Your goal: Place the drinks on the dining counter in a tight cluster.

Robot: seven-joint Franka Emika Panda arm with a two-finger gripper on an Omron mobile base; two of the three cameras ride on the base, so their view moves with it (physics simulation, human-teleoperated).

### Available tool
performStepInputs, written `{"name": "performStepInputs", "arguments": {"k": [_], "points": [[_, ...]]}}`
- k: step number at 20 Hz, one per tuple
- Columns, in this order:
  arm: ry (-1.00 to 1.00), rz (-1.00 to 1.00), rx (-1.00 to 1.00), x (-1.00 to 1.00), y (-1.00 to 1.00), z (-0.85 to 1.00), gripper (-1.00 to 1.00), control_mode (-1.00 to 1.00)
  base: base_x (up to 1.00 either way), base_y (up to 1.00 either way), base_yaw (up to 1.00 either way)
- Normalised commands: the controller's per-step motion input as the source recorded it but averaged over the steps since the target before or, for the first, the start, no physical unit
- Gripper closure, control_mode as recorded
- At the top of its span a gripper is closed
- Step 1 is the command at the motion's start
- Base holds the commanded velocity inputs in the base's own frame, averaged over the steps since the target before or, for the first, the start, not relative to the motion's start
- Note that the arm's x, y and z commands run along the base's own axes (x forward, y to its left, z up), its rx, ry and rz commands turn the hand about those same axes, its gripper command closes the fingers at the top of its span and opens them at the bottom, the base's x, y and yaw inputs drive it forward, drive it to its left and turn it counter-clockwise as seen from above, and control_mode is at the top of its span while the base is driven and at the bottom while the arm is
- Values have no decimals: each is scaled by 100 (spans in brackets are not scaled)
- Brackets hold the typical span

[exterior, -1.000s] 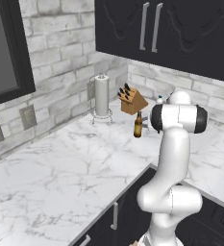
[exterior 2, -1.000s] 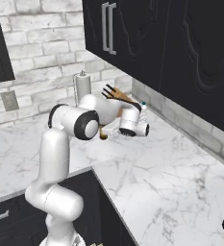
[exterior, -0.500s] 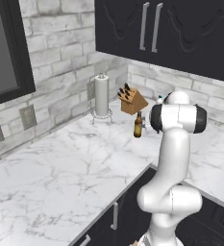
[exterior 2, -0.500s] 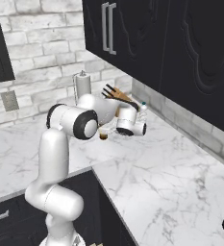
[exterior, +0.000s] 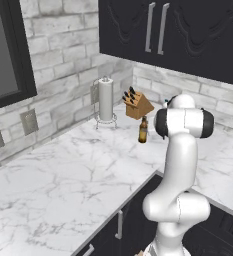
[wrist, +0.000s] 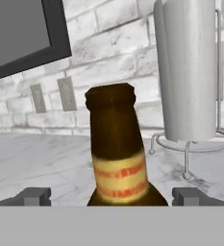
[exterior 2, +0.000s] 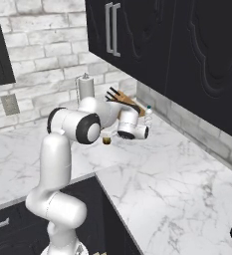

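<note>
A brown glass bottle (wrist: 116,158) with a pale label stands upright on the L-shaped marble worktop (exterior: 73,170), in front of the knife block. My gripper (wrist: 112,196) is open. Its two fingertips (wrist: 36,196) sit wide apart, one on each side of the bottle's shoulder, with a gap on both sides. From the left base the bottle (exterior: 143,130) shows just left of my arm; from the right base its foot (exterior 2: 106,140) peeks out under the hand (exterior 2: 131,128). The clear water bottle (exterior 2: 148,113) with a teal cap stands behind the hand. The maroon drink and the dining counter are out of view.
A paper-towel roll on a wire stand (exterior: 105,100) and a wooden knife block (exterior: 137,105) stand close behind the bottle, by the brick wall. Dark upper cabinets (exterior: 178,35) hang overhead. The worktop's front edge (exterior: 118,207) runs over dark cabinets.
The hand has edged slightly closer to the brown bottle. The bottle stays in place on the worktop.
</note>
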Motion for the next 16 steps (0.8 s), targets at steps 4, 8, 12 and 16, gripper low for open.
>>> {"name": "performStepInputs", "arguments": {"k": [4,8,12,16], "points": [[0,0,0,4,0,0,-100,-100,0,0,0],[0,0,3,0,0,3,-100,-100,0,0,0],[0,0,5,0,0,5,-100,-100,0,0,0],[0,0,5,0,0,6,100,-100,0,0,0]]}}
